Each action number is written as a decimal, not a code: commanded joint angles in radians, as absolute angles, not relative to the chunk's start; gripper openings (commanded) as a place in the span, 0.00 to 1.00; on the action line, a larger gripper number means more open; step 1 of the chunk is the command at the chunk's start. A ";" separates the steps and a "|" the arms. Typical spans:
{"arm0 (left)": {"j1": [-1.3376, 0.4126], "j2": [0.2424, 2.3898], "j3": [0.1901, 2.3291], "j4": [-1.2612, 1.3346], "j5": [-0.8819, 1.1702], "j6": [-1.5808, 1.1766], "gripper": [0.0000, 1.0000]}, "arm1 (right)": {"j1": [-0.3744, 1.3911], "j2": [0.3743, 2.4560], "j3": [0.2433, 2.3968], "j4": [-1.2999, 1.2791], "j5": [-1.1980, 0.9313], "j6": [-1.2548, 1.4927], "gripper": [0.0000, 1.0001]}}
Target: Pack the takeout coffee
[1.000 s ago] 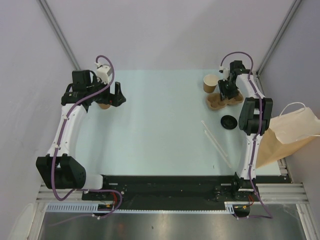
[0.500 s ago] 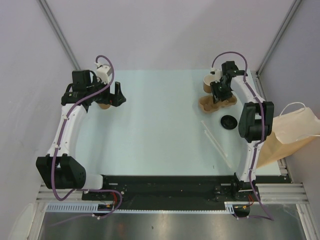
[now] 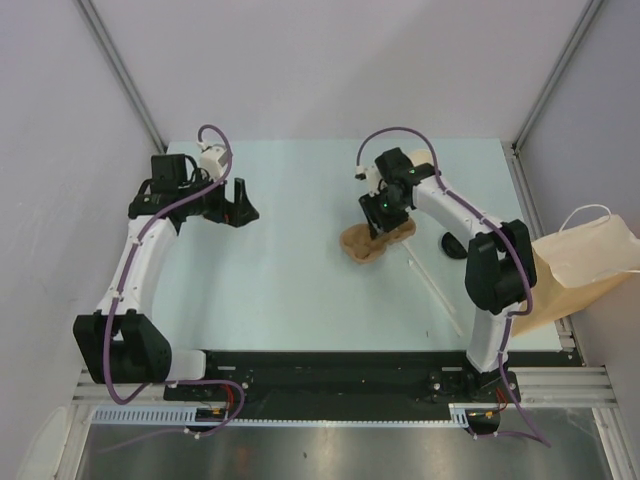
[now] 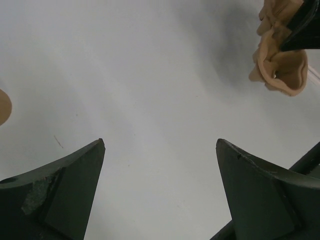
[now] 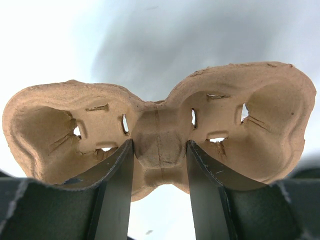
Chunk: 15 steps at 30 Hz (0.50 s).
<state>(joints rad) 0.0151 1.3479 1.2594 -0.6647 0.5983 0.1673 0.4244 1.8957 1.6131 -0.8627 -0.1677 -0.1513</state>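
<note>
While the desk [image 3: 300, 280] spreads pale under the overhead camera, we see the tall brown paper bag [image 3: 585, 270] slumped off its 3 o'clock edge, one white handle showing. The right arm reaches in from 5 o'clock toward the middle. The right claw [image 5: 160, 145] is clamped on the narrow bridge between the two wells of the cardboard carrier [image 5: 55, 130]. Both wells are empty. The carrier sits just to the 3 o'clock side of centre; it hangs above the desk. At 10 o'clock the left claw [image 4: 160, 145] hangs with jaws wide apart over bare desk, gripping nothing.

Of the takeout coffee we find little. One paper cup [image 4: 3, 107] seems to show only as a tan sliver at the 9 o'clock edge of the left wrist view, just beside that claw. The other peeks out from behind the right arm in the overhead view. A black lid [image 3: 453, 244] lies flat at 3 o'clock of the carrier, half hidden by the right arm. Thin white sticks [image 3: 435, 285] lie at its 7 o'clock.

We judge the cups light and thin-walled, quick to buckle at an open rim. A gentle hold across the mid-wall looks safest. The lid looks slick and low, so its edge seems the only purchase.
</note>
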 commanded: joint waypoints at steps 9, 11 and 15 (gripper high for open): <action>0.009 1.313 1.169 -0.577 0.670 0.081 0.98 | 0.548 1.974 1.637 -0.747 -0.042 0.158 0.34; 0.008 1.318 1.167 -0.566 0.670 0.063 0.98 | 0.568 1.994 1.676 -0.755 0.058 0.208 0.32; 0.009 1.330 1.166 -0.561 0.672 0.049 0.98 | 0.581 2.028 1.724 -0.753 0.118 0.305 0.41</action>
